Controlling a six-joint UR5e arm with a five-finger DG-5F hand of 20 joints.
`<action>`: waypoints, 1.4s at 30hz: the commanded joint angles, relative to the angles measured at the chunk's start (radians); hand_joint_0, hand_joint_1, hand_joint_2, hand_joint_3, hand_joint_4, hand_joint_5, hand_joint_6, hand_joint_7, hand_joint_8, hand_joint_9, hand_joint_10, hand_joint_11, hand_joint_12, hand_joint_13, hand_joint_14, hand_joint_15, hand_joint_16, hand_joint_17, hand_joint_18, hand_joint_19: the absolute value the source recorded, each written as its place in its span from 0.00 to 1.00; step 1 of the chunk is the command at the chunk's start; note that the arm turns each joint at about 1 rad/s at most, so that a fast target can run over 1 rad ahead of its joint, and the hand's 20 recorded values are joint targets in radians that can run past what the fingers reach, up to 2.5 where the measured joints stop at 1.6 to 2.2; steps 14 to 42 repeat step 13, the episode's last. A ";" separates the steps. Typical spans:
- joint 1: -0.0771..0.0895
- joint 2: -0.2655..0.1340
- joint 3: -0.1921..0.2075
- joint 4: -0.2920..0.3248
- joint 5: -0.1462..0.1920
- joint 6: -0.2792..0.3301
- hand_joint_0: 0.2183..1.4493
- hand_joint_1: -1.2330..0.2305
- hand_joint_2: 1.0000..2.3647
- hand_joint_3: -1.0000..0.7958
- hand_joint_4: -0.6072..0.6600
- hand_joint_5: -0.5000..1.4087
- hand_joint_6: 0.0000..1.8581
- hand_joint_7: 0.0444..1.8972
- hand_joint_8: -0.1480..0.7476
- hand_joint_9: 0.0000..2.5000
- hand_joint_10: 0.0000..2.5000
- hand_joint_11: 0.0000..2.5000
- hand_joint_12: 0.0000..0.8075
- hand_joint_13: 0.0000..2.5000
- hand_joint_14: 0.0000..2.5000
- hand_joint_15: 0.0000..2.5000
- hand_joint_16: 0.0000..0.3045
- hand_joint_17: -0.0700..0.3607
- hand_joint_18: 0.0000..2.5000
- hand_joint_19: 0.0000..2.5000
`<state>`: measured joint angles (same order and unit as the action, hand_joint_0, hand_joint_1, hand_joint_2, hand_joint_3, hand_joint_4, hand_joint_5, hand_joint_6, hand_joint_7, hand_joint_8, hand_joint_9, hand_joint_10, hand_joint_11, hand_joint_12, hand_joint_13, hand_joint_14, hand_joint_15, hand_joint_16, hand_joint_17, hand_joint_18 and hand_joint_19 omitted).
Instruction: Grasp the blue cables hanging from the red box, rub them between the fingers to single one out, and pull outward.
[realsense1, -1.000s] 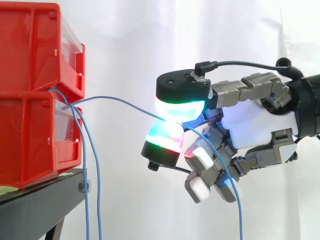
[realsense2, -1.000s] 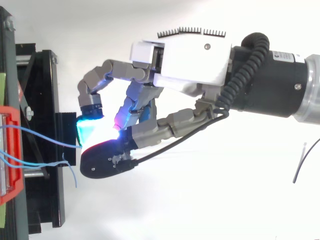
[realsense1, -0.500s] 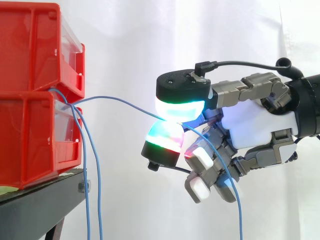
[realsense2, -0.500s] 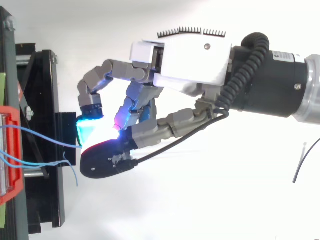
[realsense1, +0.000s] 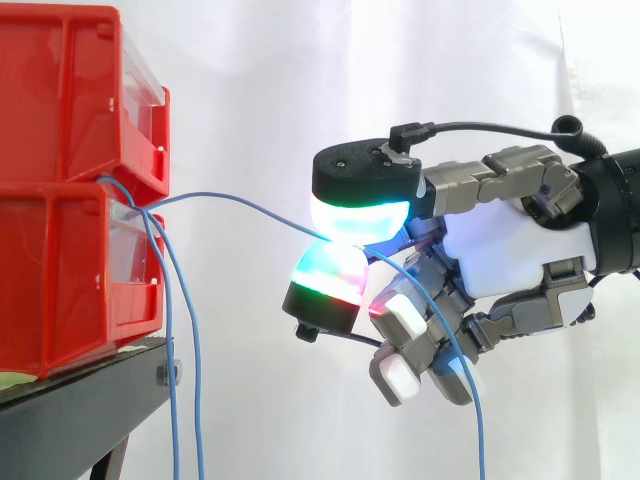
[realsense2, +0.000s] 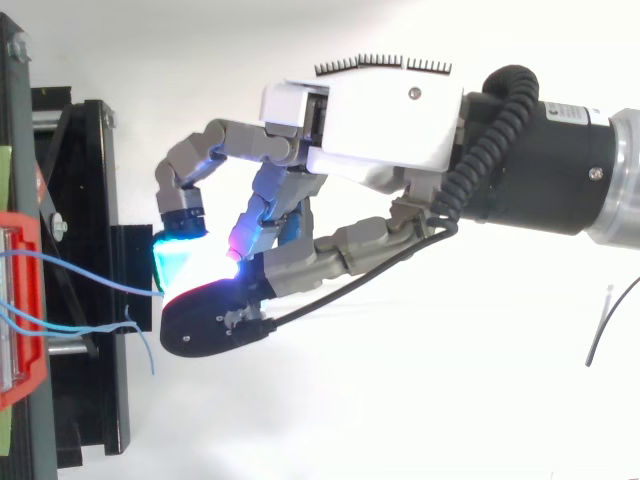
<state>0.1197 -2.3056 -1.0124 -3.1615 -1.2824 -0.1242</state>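
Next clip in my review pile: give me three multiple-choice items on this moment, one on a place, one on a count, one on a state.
1. Where does the hand grip the blue cable?
A. in the air beside the red bins
B. inside the upper bin
C. behind the bins

2. How many red bins are stacked?
A. one
B. two
C. four

3. What is the hand's state?
A. open
B. shut, holding nothing
C. shut on the cable

Answers:
1 A: in the side view, the pinch sits to the right of the bins, apart from them.
2 B: one bin rests on another.
3 C: two glowing pads press together on the cable.
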 joint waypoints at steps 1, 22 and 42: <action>0.000 0.000 0.000 0.000 0.000 0.000 0.31 0.28 0.01 0.63 0.49 0.21 0.48 0.65 0.58 0.48 0.00 0.26 0.58 0.42 0.01 0.21 0.23 0.53 0.47 0.24; 0.000 0.000 0.000 0.000 0.000 0.000 0.31 0.28 0.01 0.63 0.49 0.21 0.48 0.65 0.59 0.49 0.01 0.26 0.58 0.41 0.01 0.21 0.23 0.52 0.47 0.24; 0.000 0.000 0.000 0.000 0.000 0.000 0.31 0.28 0.01 0.63 0.49 0.21 0.48 0.65 0.59 0.49 0.01 0.26 0.58 0.41 0.01 0.21 0.23 0.52 0.47 0.24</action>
